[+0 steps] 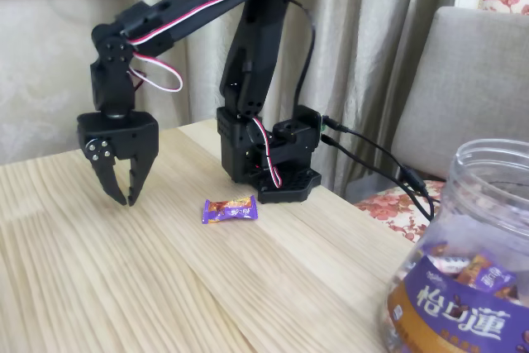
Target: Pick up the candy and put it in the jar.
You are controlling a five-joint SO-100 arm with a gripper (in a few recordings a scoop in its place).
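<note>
A small candy (pixel 230 209) in a shiny purple wrapper with orange-brown print lies flat on the wooden table (pixel 124 287), just in front of the arm's base. My black gripper (pixel 128 199) hangs to its left, fingertips pointing down close to the tabletop, a hand's width from the candy. The fingers stand slightly apart with nothing between them. The large clear jar (pixel 463 262) with a purple and gold-brown label stands at the lower right, its wide mouth uncovered, and candies show inside it.
The arm's black base (pixel 269 159) sits at the table's far edge with cables (pixel 388 163) running right. A grey chair back (pixel 471 88) and curtains stand behind. Bare wood stretches across the table's left and front.
</note>
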